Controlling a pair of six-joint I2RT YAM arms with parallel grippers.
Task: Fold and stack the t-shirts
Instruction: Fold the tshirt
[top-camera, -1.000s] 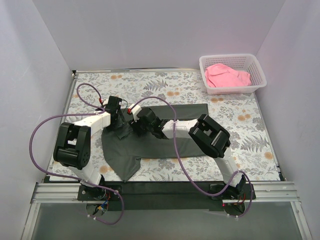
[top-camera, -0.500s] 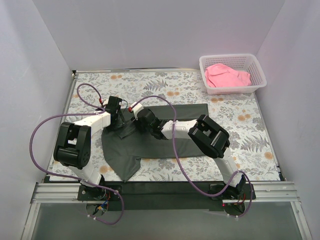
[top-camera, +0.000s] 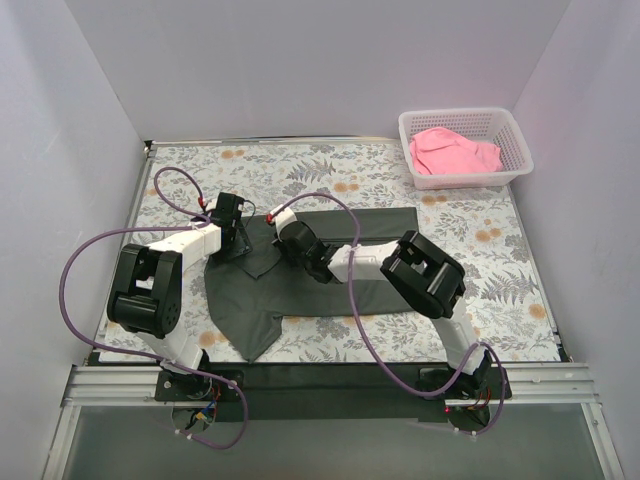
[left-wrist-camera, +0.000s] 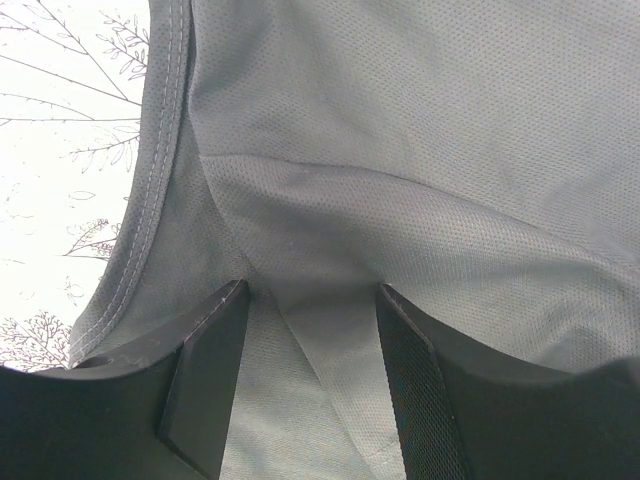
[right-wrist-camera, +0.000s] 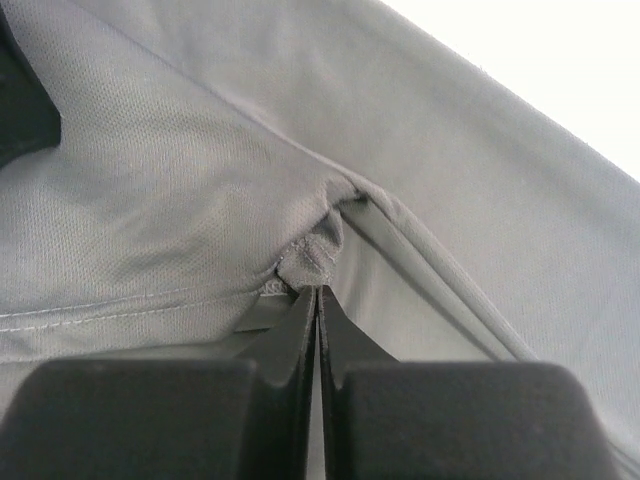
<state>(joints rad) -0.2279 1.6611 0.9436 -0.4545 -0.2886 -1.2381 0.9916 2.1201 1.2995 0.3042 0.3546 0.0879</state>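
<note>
Charcoal t-shirt (top-camera: 300, 295) lies spread on the floral tabletop (top-camera: 450, 230), the right end effector (right-wrist-camera: 318, 290) clamped on a pucker of it, the left end effector (left-wrist-camera: 312, 290) apart against its cloth

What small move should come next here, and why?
Probably close the left hand on the cloth. The right hand is shut on a pinched fold of the dark t-shirt, while the left hand's fingers stand apart with the same shirt's cloth lying between them, ungripped. Both hands likely need a hold before that edge can be lifted and folded.
</note>
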